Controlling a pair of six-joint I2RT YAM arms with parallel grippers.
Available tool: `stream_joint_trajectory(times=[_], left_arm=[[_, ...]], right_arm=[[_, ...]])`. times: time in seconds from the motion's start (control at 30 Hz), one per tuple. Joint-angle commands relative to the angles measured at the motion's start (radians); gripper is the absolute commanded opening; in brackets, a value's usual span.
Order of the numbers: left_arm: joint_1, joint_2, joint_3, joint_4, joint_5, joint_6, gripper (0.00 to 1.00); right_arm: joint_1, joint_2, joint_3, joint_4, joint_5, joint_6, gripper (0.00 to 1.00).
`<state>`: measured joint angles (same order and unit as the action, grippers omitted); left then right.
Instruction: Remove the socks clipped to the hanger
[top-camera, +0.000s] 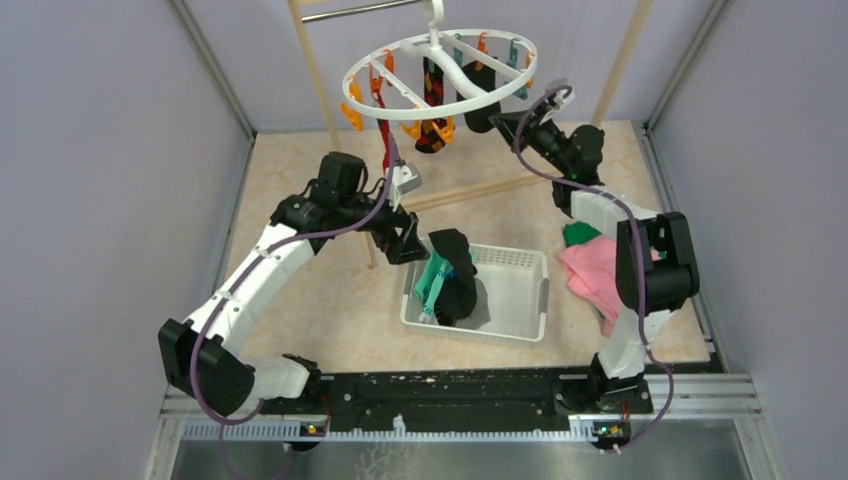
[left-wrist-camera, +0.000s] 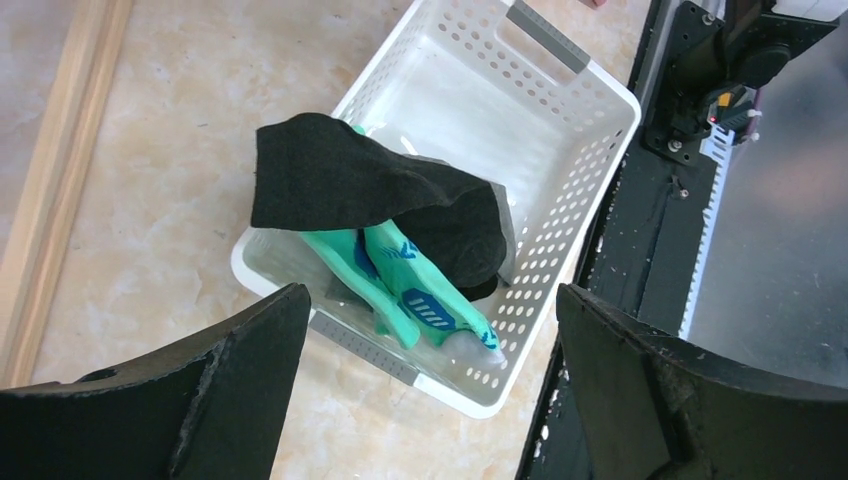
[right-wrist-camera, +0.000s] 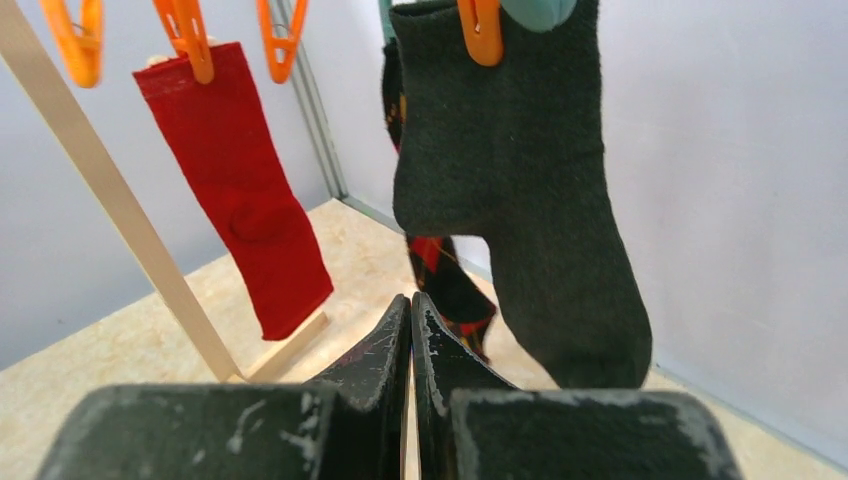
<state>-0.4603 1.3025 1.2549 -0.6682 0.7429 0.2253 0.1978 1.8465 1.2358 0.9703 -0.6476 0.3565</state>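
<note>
The white ring hanger (top-camera: 440, 62) hangs at the back with orange and teal clips. A red sock (top-camera: 383, 135) (right-wrist-camera: 240, 220), a black argyle sock (top-camera: 432, 110) (right-wrist-camera: 445, 270) and a dark grey sock (top-camera: 478, 110) (right-wrist-camera: 540, 200) hang clipped to it. My right gripper (top-camera: 497, 118) (right-wrist-camera: 411, 300) is shut and empty, just below and in front of the dark grey sock. My left gripper (top-camera: 410, 240) (left-wrist-camera: 430, 292) is open and empty above the left end of the white basket (top-camera: 525, 262) (left-wrist-camera: 600, 90). A black sock (top-camera: 455, 270) (left-wrist-camera: 340, 180) and teal socks (top-camera: 432, 280) (left-wrist-camera: 410, 280) lie in it.
A wooden rack frame (top-camera: 315, 70) (right-wrist-camera: 120, 220) holds the hanger, with its base bar (top-camera: 480, 190) on the table. Folded pink (top-camera: 595, 270) and green (top-camera: 578, 235) cloths lie right of the basket. Grey walls close in both sides.
</note>
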Motion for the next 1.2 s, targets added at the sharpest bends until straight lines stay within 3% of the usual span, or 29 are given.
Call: stream_joint_trajectory(times=[0.0, 0.03, 0.13, 0.23, 0.3, 0.47, 0.57, 0.7, 0.9, 1.03, 1.17], left_arm=[[0.014, -0.040, 0.031, 0.004, -0.024, 0.030, 0.99], [0.016, -0.038, 0.030, 0.006, -0.049, 0.040, 0.99], [0.032, -0.038, 0.032, -0.002, -0.092, 0.061, 0.99], [0.070, -0.043, 0.035, -0.028, -0.044, 0.055, 0.99], [0.097, -0.049, 0.042, -0.057, -0.005, 0.058, 0.99], [0.151, -0.070, 0.052, -0.125, 0.029, 0.094, 0.99], [0.178, -0.088, 0.045, -0.133, 0.043, 0.094, 0.99], [0.188, -0.102, 0.048, -0.124, 0.045, 0.076, 0.99], [0.200, -0.134, 0.057, -0.125, 0.009, 0.062, 0.99], [0.223, -0.154, 0.067, -0.127, -0.057, 0.078, 0.99], [0.267, -0.152, 0.100, -0.128, -0.095, 0.083, 0.99]], right_arm=[[-0.009, -0.121, -0.097, 0.043, 0.074, -0.021, 0.00], [-0.009, -0.140, -0.130, 0.045, 0.085, -0.013, 0.00], [-0.009, -0.217, -0.254, 0.076, 0.143, 0.032, 0.34], [0.006, -0.310, -0.393, 0.092, 0.221, 0.046, 0.64], [0.037, -0.379, -0.481, 0.064, 0.261, 0.016, 0.69], [0.167, -0.567, -0.644, -0.042, 0.303, -0.041, 0.70], [0.312, -0.666, -0.713, -0.125, 0.330, -0.075, 0.70], [0.459, -0.670, -0.739, -0.191, 0.332, -0.029, 0.63], [0.474, -0.548, -0.785, -0.181, 0.338, 0.115, 0.50], [0.493, -0.511, -0.776, -0.290, 0.316, 0.123, 0.44], [0.515, -0.577, -0.788, -0.455, 0.362, 0.077, 0.41]])
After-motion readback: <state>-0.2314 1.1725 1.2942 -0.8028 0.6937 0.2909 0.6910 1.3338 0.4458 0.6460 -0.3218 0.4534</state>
